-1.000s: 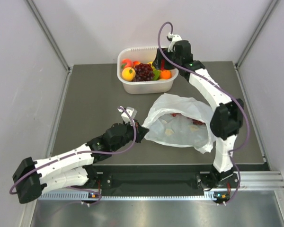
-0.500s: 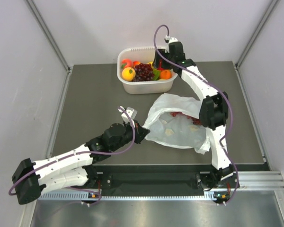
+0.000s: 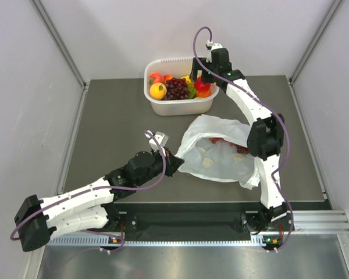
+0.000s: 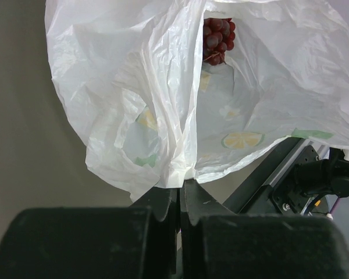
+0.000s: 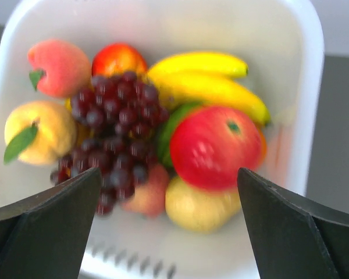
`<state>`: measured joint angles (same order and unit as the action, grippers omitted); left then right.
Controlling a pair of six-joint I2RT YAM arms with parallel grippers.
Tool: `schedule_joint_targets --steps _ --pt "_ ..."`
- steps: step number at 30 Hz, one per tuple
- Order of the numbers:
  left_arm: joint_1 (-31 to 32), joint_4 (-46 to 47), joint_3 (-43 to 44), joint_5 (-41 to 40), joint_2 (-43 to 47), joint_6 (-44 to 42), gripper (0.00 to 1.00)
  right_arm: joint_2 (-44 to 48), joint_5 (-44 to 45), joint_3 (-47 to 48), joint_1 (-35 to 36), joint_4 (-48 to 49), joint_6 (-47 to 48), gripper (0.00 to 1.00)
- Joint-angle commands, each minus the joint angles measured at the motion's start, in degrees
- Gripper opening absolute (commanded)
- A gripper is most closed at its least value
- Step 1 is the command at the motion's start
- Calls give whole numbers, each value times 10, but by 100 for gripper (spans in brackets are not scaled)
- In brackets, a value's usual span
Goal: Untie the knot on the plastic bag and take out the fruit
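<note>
The plastic bag [image 3: 221,156] lies crumpled in mid-table with its mouth gaping; no knot shows. My left gripper [image 3: 175,164] is shut on the bag's near-left edge, and in the left wrist view a fold of the plastic bag [image 4: 163,116] is pinched at the left gripper [image 4: 180,185]. A dark red grape bunch [image 4: 217,39] still lies inside the bag, showing as the grape bunch [image 3: 221,141] from above. My right gripper [image 3: 202,74] hangs open over the white tub [image 3: 180,108]. A red apple [image 5: 218,145] rests in the tub below the right gripper [image 5: 168,174], free of the fingers.
The tub's rim [image 5: 311,87] encloses a peach [image 5: 58,67], a yellow round fruit [image 5: 38,131], purple grapes [image 5: 113,131] and bananas [image 5: 209,81]. The right arm's elbow [image 3: 264,139] hangs over the bag's right side. Enclosure walls flank the table.
The right gripper's jaws have spread wider and a red apple now lies in the tub's right side. The right arm swung slightly. The left arm and the bag have not moved.
</note>
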<state>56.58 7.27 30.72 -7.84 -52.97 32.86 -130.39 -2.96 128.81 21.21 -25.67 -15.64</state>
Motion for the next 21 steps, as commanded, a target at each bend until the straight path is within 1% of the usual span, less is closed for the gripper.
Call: schedule_joint_targets --steps 1,2,3,4,5,6,7,8,9,10,11,12,13,14,15,16,18,20,21 --pt "-1 15 32 15 12 -4 0 170 -14 -68 -8 26 4 100" --pt "-1 15 42 26 9 -5 0 206 -16 -142 -8 60 5 100" --pt "0 16 46 32 5 -7 0 242 -20 -177 -7 73 6 100" --pt "1 20 51 38 2 -7 0 306 -27 -207 -7 76 11 100" --pt "2 22 59 49 -4 -9 0 333 -28 -258 -7 73 13 100" --pt "3 24 62 54 -7 -7 0 360 -28 -281 -7 69 17 100" --pt "4 31 65 59 -12 -7 0 407 -26 -303 -7 59 20 100" --pt "4 35 72 65 -22 -7 0 430 -25 -343 -7 50 23 100" --pt "5 38 74 74 -27 -7 0 475 -26 -362 -7 30 27 100" --pt "5 45 81 76 -33 -8 0 499 -29 -381 -7 21 35 100" --pt "6 48 84 76 -46 -9 0 525 -30 -426 -6 16 37 100" --pt "6 51 87 97 -52 -9 0 581 -32 -450 -7 11 36 100" --pt "8 53 94 100 -58 -9 0 610 -50 -475 -6 11 38 99" --pt "9 61 96 106 -70 -6 0 639 -56 -520 -6 7 38 98" --pt "10 64 99 114 -77 -5 0 692 -66 -538 -5 -9 40 95" --pt "11 65 107 116 -81 -4 0 716 -76 -554 -4 -21 44 92" --pt "13 70 114 120 -91 -3 0 770 -113 -586 -1 -51 59 76" --pt "14 76 121 122 -97 -3 0 798 -149 -606 6 -102 72 59" --pt "14 81 124 122 -99 -3 0 820 -164 -611 10 -122 75 40"
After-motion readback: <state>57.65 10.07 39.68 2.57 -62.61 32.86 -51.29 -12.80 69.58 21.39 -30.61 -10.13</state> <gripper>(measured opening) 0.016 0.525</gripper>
